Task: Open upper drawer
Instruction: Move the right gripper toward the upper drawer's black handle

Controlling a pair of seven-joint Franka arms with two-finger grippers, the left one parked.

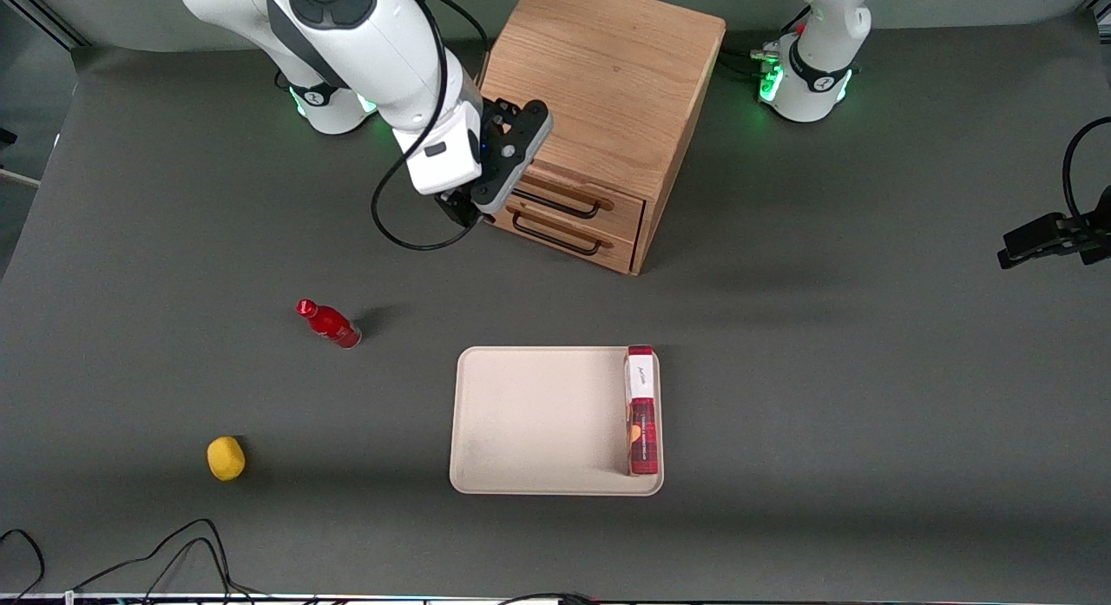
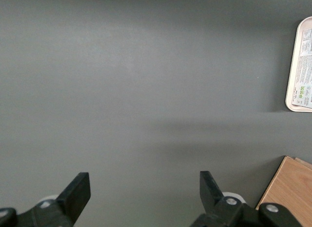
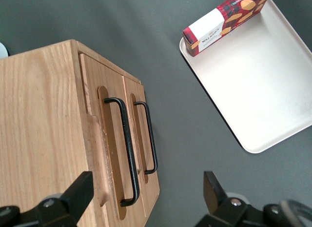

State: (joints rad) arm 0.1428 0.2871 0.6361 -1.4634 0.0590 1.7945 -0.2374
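1. While the arm hangs over it, the table [image 1: 868,371] carries everything, a dark grey mat surface below the gripper.
2. Cabinet [image 1: 608,75]: light oak, directly under the gripper, both drawer fronts flush with its face.
3. Tray [image 1: 538,423]: cream, nearer the front camera than the gripper, well apart from it.
4. Upper drawer [image 3: 109,154]: closed, just below the gripper; its black pull [image 3: 126,149] lies between the fingers' line and is not touched. Lower drawer [image 3: 141,139] sits beside it, also closed.
5. Gripper [image 3: 146,195]: released, fingers spread wide, holding nothing, hovering above the upper drawer's front edge.
6. Box [image 1: 641,410]: red with a white end, on the tray's edge toward the parked arm's end.
7. Bottle [image 1: 330,324]: red, lying on the table, nearer the front camera than the gripper.
8. Yellow ball [image 1: 226,458]: nearer the camera than the bottle, farthest from the gripper.
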